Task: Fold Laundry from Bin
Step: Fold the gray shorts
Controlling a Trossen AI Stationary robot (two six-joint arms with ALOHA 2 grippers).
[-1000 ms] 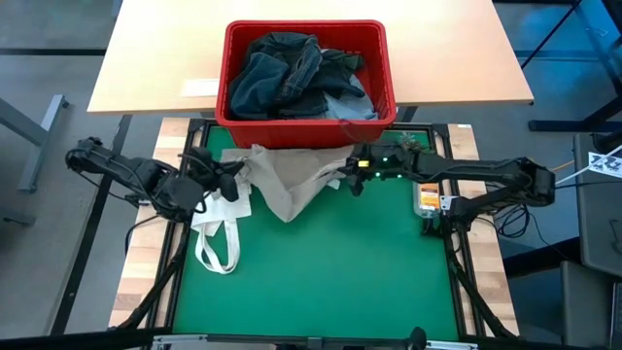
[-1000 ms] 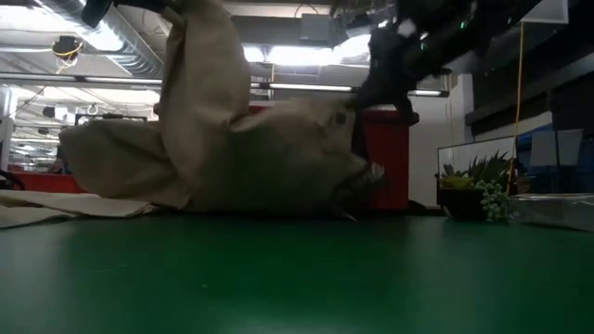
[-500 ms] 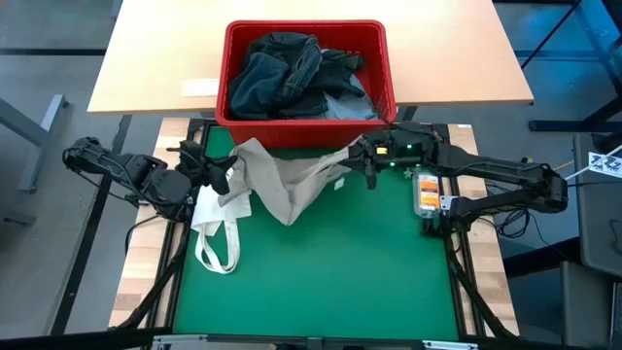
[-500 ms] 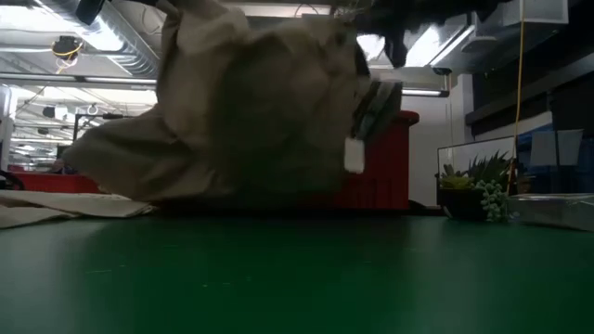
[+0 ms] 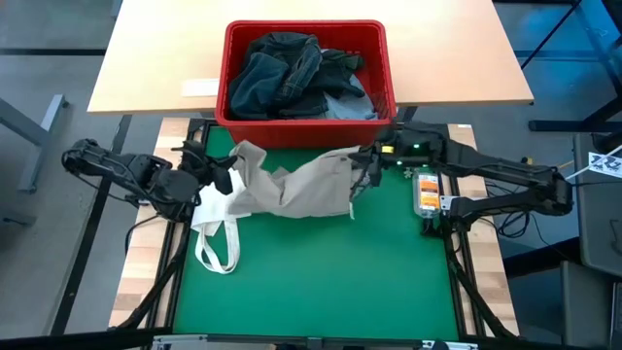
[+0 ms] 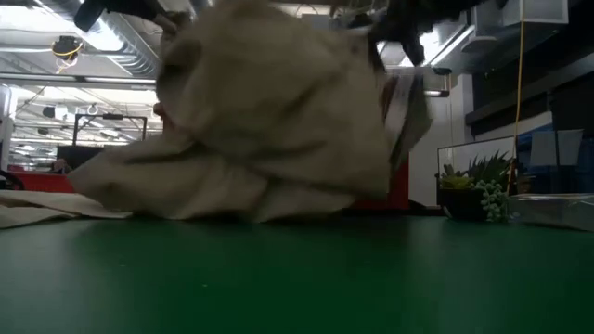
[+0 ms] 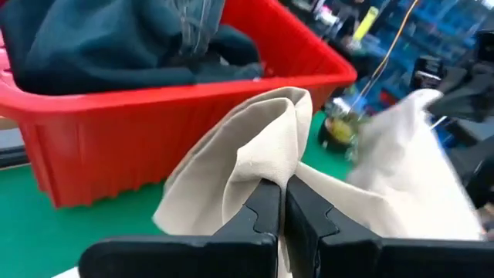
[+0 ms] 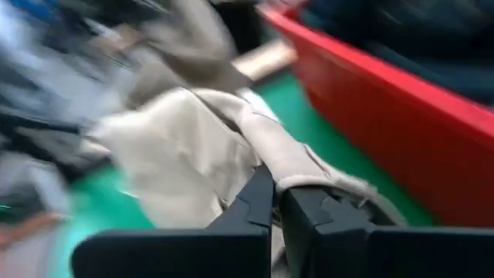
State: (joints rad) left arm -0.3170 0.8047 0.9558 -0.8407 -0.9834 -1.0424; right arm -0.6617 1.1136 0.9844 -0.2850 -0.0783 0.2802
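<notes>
The beige trousers (image 5: 292,187) are held stretched between the two arms over the far part of the green mat (image 5: 311,282), just in front of the red bin (image 5: 304,122), with their long axis running from the mat's left edge toward its right edge. One end is pinched in the closed fingers of the left gripper (image 5: 225,175) near the far left corner, the other in the closed fingers of the right gripper (image 5: 362,163) in front of the bin's right end, so neither arm is judged nearer. Dark jeans (image 5: 287,73) are left in the bin, and a white tote bag (image 5: 216,228) lies at the left edge.
</notes>
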